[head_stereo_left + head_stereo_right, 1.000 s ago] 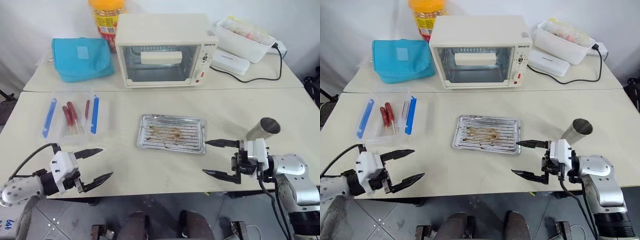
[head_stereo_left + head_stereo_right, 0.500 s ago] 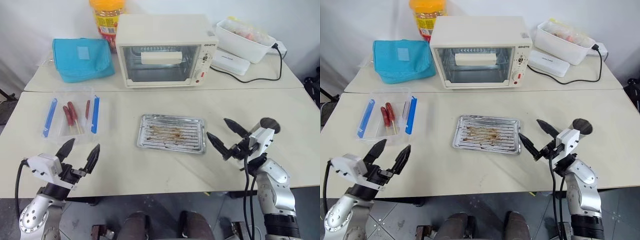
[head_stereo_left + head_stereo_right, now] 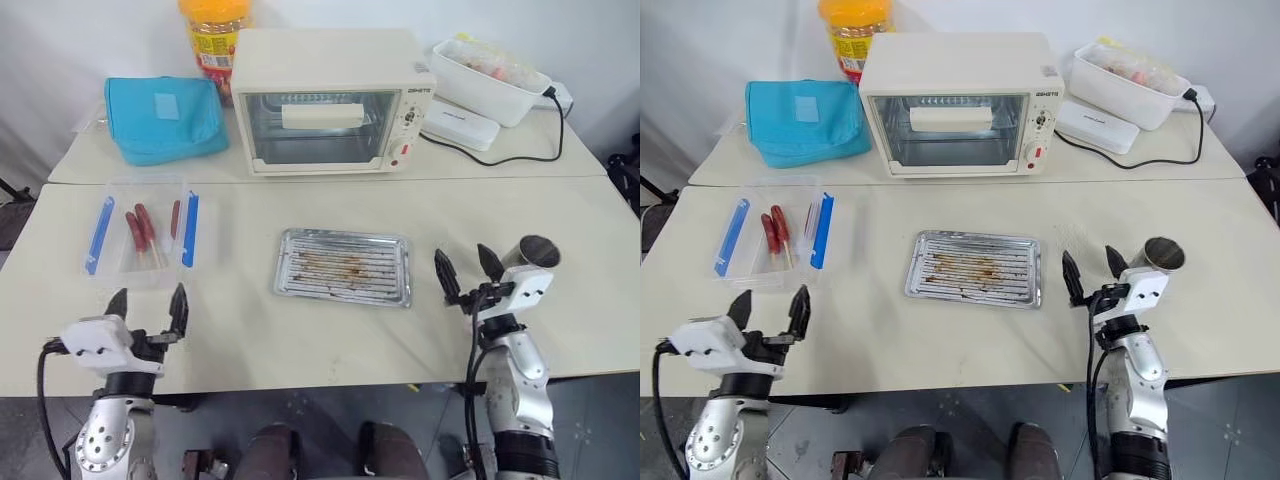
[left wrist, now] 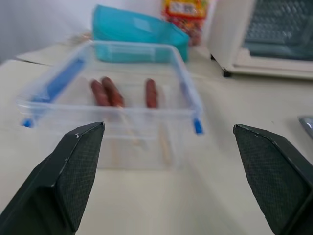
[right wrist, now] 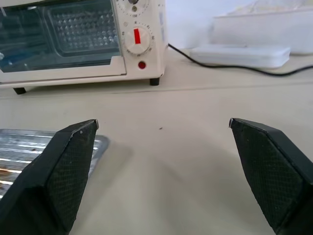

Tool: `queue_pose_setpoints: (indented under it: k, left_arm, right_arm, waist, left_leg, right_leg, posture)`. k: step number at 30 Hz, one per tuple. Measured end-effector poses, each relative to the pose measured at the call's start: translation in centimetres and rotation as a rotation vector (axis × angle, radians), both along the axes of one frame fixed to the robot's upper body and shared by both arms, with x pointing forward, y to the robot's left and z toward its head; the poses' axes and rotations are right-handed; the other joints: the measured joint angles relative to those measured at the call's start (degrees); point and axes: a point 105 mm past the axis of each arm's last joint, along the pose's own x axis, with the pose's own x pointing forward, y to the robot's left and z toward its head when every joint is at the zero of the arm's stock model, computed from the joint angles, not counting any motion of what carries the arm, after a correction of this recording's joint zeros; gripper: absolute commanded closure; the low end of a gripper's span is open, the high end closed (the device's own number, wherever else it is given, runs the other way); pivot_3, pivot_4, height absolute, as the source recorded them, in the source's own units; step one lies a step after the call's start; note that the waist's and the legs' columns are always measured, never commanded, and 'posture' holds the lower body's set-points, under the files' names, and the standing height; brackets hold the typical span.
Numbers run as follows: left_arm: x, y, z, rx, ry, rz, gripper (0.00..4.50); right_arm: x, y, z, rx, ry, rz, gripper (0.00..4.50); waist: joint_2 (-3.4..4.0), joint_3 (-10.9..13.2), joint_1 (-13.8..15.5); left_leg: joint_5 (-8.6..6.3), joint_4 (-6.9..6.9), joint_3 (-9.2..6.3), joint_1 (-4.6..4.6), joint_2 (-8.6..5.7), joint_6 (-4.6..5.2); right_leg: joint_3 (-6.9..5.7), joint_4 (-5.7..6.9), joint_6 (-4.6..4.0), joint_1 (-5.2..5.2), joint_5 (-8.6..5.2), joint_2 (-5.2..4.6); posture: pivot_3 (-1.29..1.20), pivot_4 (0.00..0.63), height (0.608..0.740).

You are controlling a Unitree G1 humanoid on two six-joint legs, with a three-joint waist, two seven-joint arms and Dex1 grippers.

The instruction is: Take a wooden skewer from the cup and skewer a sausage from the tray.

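Head views: the tray (image 3: pixel 343 267) lies mid-surface with only brown grease on its ribs. The sausages (image 3: pixel 140 232), apparently already on sticks, sit in a clear box (image 3: pixel 143 236) at about 9 o'clock from it. The cup (image 3: pixel 534 252) stands at 3 o'clock from the tray, just beyond the right hand (image 3: pixel 466 272), whose fingers are spread and empty. No skewer can be made out in the cup. The left hand (image 3: pixel 148 304) hovers at the near edge, at 6 o'clock from the box, likewise spread and empty. Risk, as I judge it: the right hand is so close to the light steel cup that a reach from this angle could knock it over. With no sausage on the tray, the arms may also go for the wrong container.

Left wrist view: wide fingers (image 4: pixel 73 171) frame the box and three sausages.

Right wrist view: wide fingers (image 5: pixel 68 166) frame bare surface (image 5: pixel 171 171), the tray corner and a toaster oven (image 5: pixel 73 44).

Compared with a second ago, both hands have swung from pointing inward across the surface to pointing forward, and the right one now sits nearer the cup.
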Motion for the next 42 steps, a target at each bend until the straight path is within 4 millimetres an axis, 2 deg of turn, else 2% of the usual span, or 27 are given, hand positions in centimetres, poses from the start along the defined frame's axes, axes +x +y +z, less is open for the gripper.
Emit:
queue_pose_setpoints:
  k: [8,18,26,30,34,38,42]
  left_arm:
    - [0.3,0.5,-0.6,-0.004,0.027,0.055,0.02]
    - [0.4,2.5,-0.2,-0.018,-0.005,0.122,0.02]
    - [2.1,3.0,-0.6,-0.075,0.011,0.131,0.02]
    - [2.5,3.4,0.0,-0.075,-0.006,0.129,0.02]
    - [2.7,3.1,0.2,-0.072,-0.02,0.113,0.02]
    - [3.7,2.7,-0.1,-0.075,-0.015,0.087,0.02]
    - [4.7,3.2,0.2,-0.04,-0.007,0.065,0.02]
  right_arm:
    - [0.0,0.8,0.3,-0.02,0.004,0.025,0.0]
    - [0.8,3.7,1.2,-0.001,-0.026,0.109,0.0]
    - [2.6,4.1,1.6,0.014,0.03,0.046,0.0]
    - [2.8,5.0,2.1,0.017,0.024,0.071,0.0]
    - [2.7,5.2,2.0,0.014,0.029,0.078,0.0]
    - [2.9,5.2,1.6,0.007,0.032,0.067,0.0]
    - [3.4,5.7,1.8,0.017,0.012,0.071,0.0]
  waist:
    - [0.01,0.0,-0.2]
    - [0.01,-0.01,-0.42]
    - [0.02,-0.02,-0.52]
    - [0.02,-0.02,-1.18]
    - [0.02,-0.02,-1.25]
    - [0.02,-0.02,-1.28]
    - [0.02,-0.02,-1.43]
  left_leg:
    - [0.0,-0.01,0.0,0.0,0.03,0.0]
    - [0.0,-0.01,-0.02,0.0,0.03,0.0]
    - [0.0,-0.01,-0.08,0.0,0.01,0.0]
    - [0.0,-0.02,-0.11,0.0,0.01,0.0]
    - [0.0,-0.02,-0.11,0.0,0.0,0.0]
    - [0.0,-0.01,-0.08,0.0,-0.01,0.0]
    - [0.0,-0.01,-0.09,0.01,0.01,0.0]
  right_leg:
    - [0.0,0.0,0.0,-0.02,0.0,0.01]
    - [-0.01,0.03,-0.01,-0.03,-0.01,0.0]
    - [-0.02,0.15,-0.01,-0.07,-0.01,0.0]
    - [-0.04,0.19,-0.01,-0.07,-0.01,0.0]
    - [-0.05,0.18,-0.01,-0.07,-0.01,0.0]
    - [-0.05,0.18,-0.01,-0.07,-0.01,0.0]
    - [-0.07,0.23,-0.01,-0.1,-0.01,0.02]
  posture:
    - [0.0,0.15,0.74]
    - [0.0,0.15,0.74]
    - [0.0,0.15,0.74]
    - [0.0,0.15,0.74]
    - [0.0,0.15,0.74]
    - [0.0,0.15,0.74]
    - [0.0,0.15,0.74]
